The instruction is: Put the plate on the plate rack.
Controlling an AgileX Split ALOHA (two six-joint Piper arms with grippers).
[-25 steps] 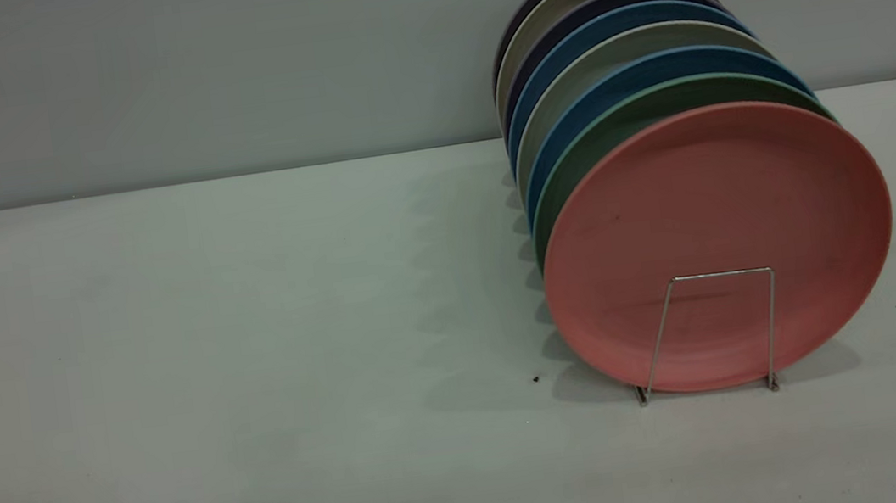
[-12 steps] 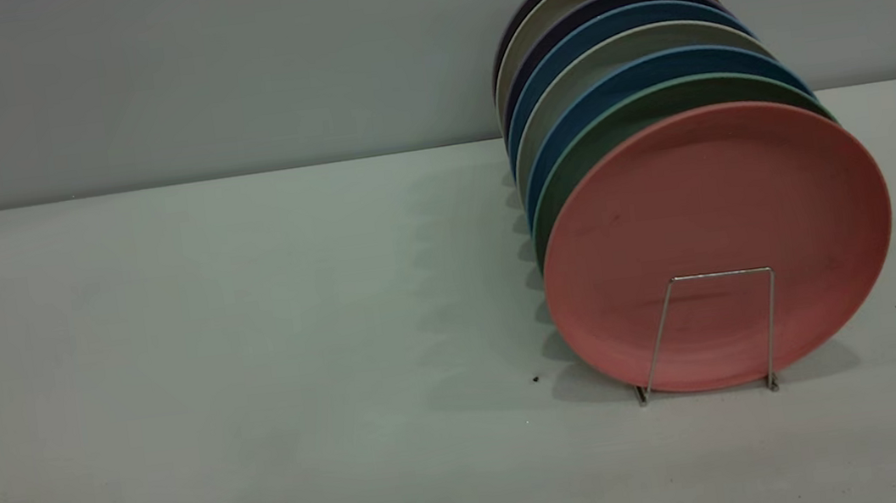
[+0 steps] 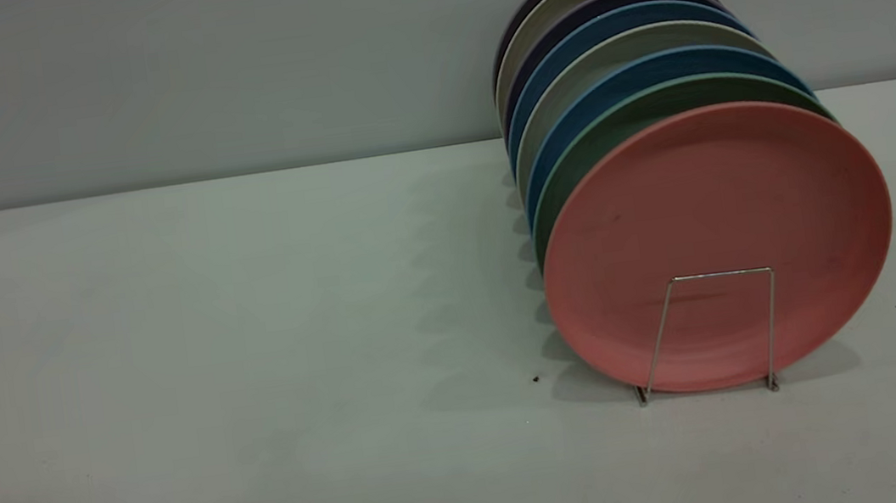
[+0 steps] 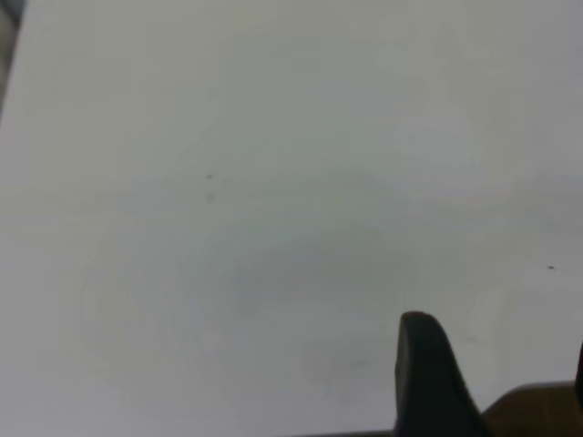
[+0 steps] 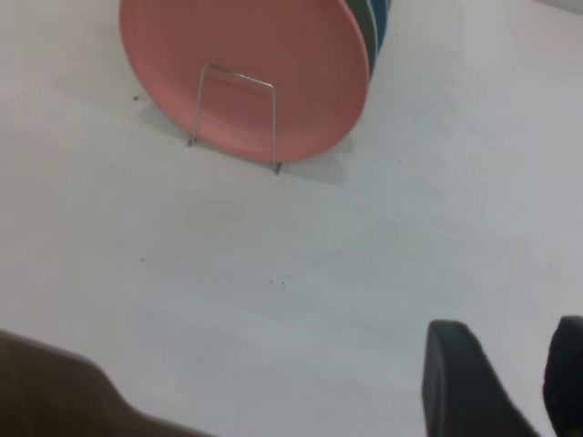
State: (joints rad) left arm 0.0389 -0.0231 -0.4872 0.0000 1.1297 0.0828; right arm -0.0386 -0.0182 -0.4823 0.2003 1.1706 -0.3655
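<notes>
A: End effector status?
B: Right end effector is above the bare counter, fingers slightly apart, holding nothing. Left end effector is over the counter, fingers partly open.
A: Plate position?
B: The plate stands upright in the plate rack, frontmost, ahead of the green plate.

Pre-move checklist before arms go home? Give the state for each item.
1. Salmon-pink plate seated upright in the plate rack, behind the front loop: ok.
2. Plate free of both grippers: ok.
3. Right gripper clear of the rack, over bare table, fingers apart and empty: ok.
4. Left gripper over bare table, holding nothing: ok; jaw opening: partly open.
5. Teal-green plate and the others behind standing in line: ok.
</notes>
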